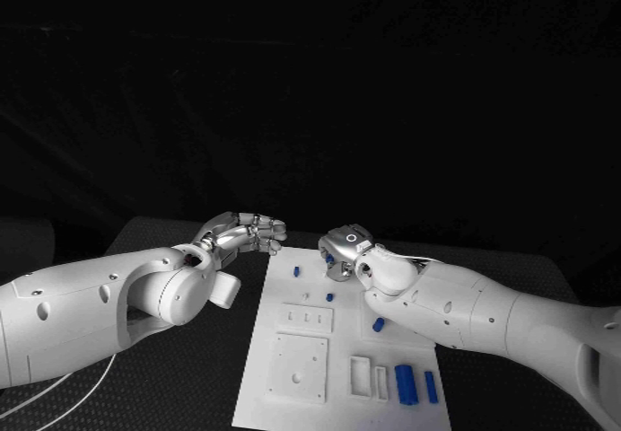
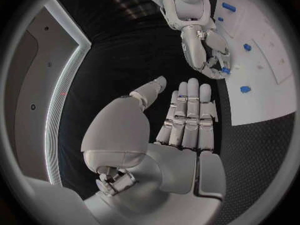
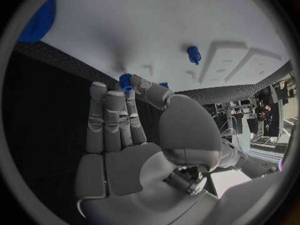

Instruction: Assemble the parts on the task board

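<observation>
The right robot hand [image 1: 345,249] is over the far end of the task board [image 1: 339,395], near the middle of its width. In the right wrist view it pinches a small blue part [image 3: 127,81] with a toothed rim between thumb and fingertip, just above the white plate; its other fingers [image 3: 105,116] lie straight, side by side. The left wrist view shows the same blue piece at that hand's fingertips.

The left robot hand [image 1: 242,235] hovers over the black surface [image 1: 169,377] just off the board's far left corner. In its own wrist view the fingers [image 2: 189,111] are extended and apart from the thumb, with nothing between them, though from the head view they look somewhat curled.

More blue parts lie on the board: a small one [image 1: 296,270] near the far left corner, another [image 1: 328,297] just beside the right arm, one [image 1: 378,325] near the middle, and two longer bars [image 1: 405,384] side by side at the near right, next to two upright white slots [image 1: 360,374]. One square and one oblong white plate sit on the board's left half. No readable writing or labels appear anywhere on the board or hands.
</observation>
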`<state>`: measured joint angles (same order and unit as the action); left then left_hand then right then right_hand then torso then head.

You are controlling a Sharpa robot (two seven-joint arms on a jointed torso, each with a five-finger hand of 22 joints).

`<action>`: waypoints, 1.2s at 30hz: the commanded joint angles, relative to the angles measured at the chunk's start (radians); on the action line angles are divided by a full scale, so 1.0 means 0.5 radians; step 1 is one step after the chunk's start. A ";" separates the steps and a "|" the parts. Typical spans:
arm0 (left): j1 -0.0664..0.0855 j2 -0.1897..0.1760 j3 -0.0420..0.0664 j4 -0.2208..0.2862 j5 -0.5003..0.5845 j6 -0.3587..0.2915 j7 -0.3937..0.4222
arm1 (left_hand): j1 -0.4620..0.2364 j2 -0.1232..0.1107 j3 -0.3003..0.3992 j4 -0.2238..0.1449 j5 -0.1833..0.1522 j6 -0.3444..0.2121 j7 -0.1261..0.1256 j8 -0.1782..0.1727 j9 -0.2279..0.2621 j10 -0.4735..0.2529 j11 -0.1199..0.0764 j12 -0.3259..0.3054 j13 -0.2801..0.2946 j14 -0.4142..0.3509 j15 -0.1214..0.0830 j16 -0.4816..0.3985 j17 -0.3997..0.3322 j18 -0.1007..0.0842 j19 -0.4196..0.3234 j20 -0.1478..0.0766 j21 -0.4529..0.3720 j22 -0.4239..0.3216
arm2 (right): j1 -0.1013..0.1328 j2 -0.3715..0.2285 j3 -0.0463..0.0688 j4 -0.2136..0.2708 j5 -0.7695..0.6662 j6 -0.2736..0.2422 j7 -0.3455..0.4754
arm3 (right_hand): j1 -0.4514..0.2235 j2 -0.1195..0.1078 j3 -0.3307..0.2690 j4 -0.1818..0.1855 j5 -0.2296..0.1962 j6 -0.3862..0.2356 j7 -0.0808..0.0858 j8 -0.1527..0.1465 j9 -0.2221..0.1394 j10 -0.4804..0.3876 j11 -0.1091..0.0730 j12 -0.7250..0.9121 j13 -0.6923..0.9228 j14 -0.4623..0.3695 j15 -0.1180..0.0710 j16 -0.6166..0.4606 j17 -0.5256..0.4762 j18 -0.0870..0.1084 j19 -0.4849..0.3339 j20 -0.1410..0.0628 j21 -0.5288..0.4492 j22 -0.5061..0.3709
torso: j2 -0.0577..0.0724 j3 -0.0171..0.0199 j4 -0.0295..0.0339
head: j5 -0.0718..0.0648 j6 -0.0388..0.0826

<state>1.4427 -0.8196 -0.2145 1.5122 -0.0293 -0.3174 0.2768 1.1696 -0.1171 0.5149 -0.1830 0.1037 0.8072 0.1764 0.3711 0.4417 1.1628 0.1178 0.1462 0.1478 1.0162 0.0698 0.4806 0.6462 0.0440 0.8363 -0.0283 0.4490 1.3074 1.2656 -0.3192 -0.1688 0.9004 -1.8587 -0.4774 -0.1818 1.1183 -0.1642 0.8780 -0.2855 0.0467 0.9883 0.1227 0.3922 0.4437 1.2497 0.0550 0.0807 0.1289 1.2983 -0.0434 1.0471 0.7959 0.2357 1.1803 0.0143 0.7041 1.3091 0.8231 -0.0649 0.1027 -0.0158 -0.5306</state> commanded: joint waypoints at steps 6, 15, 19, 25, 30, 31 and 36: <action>0.003 0.002 0.002 0.004 -0.006 0.021 0.012 | -0.021 -0.003 0.000 -0.016 -0.009 -0.006 0.008 -0.015 0.004 -0.002 0.010 -0.012 0.003 0.001 0.004 -0.008 0.004 0.040 -0.017 0.001 0.015 0.036 | -0.003 0.000 -0.002 -0.013 0.070 0.053 0.025 | -0.011 -0.106 -0.046 0.016 0.003 -0.150 0.054 -0.080 -0.030 -0.121 0.098 -0.038 -0.053 0.019 0.068 -0.014 -0.027 0.052 -0.006 -0.004 -0.013 0.028 | 0.001 -0.0040 0.001 | 0.002 -0.007; 0.003 -0.001 0.002 0.003 -0.006 0.021 0.012 | -0.024 -0.004 0.002 -0.018 -0.009 -0.008 0.009 -0.018 0.005 -0.003 0.011 -0.014 0.003 0.001 0.004 -0.008 0.005 0.040 -0.017 0.001 0.016 0.036 | -0.002 -0.014 -0.002 -0.010 0.089 0.024 0.024 | -0.001 -0.154 -0.051 0.029 0.003 -0.209 0.070 -0.107 -0.039 -0.204 0.122 -0.035 -0.084 0.007 0.091 -0.021 -0.041 0.052 -0.021 -0.005 -0.027 0.025 | 0.001 -0.0028 -0.001 | 0.002 -0.003; 0.003 -0.002 0.002 0.000 -0.006 0.020 0.013 | -0.025 -0.004 0.003 -0.019 -0.009 -0.009 0.009 -0.018 0.006 -0.004 0.011 -0.014 0.003 0.001 0.004 -0.009 0.006 0.040 -0.017 0.001 0.016 0.036 | -0.001 -0.031 -0.002 0.011 0.107 -0.046 0.032 | -0.003 -0.164 -0.053 0.034 0.003 -0.211 0.072 -0.107 -0.039 -0.207 0.123 -0.032 -0.086 0.007 0.093 -0.020 -0.043 0.052 -0.021 -0.005 -0.028 0.026 | 0.001 -0.0035 0.001 | 0.001 -0.003; 0.003 -0.012 0.002 -0.004 -0.006 0.017 0.015 | -0.025 -0.004 0.005 -0.021 -0.009 -0.010 0.010 -0.019 0.007 -0.005 0.011 -0.016 0.003 0.001 0.004 -0.009 0.007 0.040 -0.017 0.001 0.017 0.036 | 0.021 -0.088 -0.001 0.108 0.134 -0.103 0.038 | 0.013 -0.183 -0.034 0.049 0.003 -0.210 0.072 -0.103 -0.037 -0.206 0.122 -0.028 -0.091 0.012 0.091 -0.016 -0.048 0.052 -0.017 -0.008 -0.029 0.026 | 0.001 0.0009 0.001 | 0.007 0.012; 0.004 -0.022 0.002 -0.009 -0.006 0.022 0.022 | -0.026 -0.003 0.007 -0.023 -0.009 -0.012 0.010 -0.021 0.008 -0.008 0.012 -0.018 0.002 0.001 0.005 -0.010 0.008 0.040 -0.018 0.001 0.017 0.036 | 0.054 -0.203 0.032 0.282 0.193 -0.094 0.045 | 0.013 -0.190 -0.029 0.058 0.003 -0.208 0.069 -0.101 -0.037 -0.204 0.122 -0.026 -0.093 0.014 0.091 -0.015 -0.050 0.052 -0.014 -0.009 -0.028 0.026 | -0.001 0.0009 -0.006 | 0.010 0.021; 0.005 -0.025 0.002 -0.011 -0.006 0.026 0.024 | -0.027 -0.004 0.007 -0.023 -0.009 -0.012 0.010 -0.021 0.008 -0.008 0.012 -0.019 0.002 0.001 0.005 -0.010 0.008 0.040 -0.018 0.001 0.017 0.036 | 0.066 -0.235 0.038 0.324 0.202 -0.089 0.044 | 0.009 -0.194 -0.031 0.063 0.003 -0.207 0.066 -0.100 -0.036 -0.201 0.122 -0.024 -0.093 0.015 0.091 -0.014 -0.051 0.052 -0.012 -0.008 -0.028 0.026 | -0.002 0.0014 -0.009 | 0.008 0.024; 0.017 -0.027 0.002 -0.058 -0.005 0.063 0.045 | -0.029 -0.002 0.009 -0.025 -0.010 -0.010 0.010 -0.020 0.010 -0.004 0.011 -0.017 0.004 0.001 0.005 -0.011 0.009 0.040 -0.019 0.001 0.018 0.036 | 0.129 -0.405 0.070 0.507 0.281 -0.070 0.065 | -0.016 -0.220 -0.045 0.089 0.003 -0.211 0.063 -0.098 -0.035 -0.172 0.113 -0.013 -0.090 0.019 0.083 -0.010 -0.056 0.052 -0.007 -0.009 -0.025 0.029 | -0.007 0.0036 -0.029 | 0.009 0.047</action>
<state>1.4491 -0.8348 -0.2147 1.4865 -0.0293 -0.3126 0.2794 1.1656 -0.1211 0.5200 -0.1882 0.1037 0.8036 0.1800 0.3669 0.4460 1.1628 0.1177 0.1424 0.1484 1.0162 0.0698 0.4806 0.6491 0.0530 0.8364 -0.0283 0.4528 1.3078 1.3289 -0.5136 -0.1335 1.1441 -1.7597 -0.5090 -0.1643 1.1085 -0.2661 0.8540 -0.2452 0.0505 0.8879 0.1561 0.3446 0.4249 1.1573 0.1107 0.0705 0.0839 1.3017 -0.0029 1.0433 0.7691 0.2311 1.1758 0.0156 0.6961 1.3090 0.8216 -0.0642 0.0954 -0.0125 -0.5114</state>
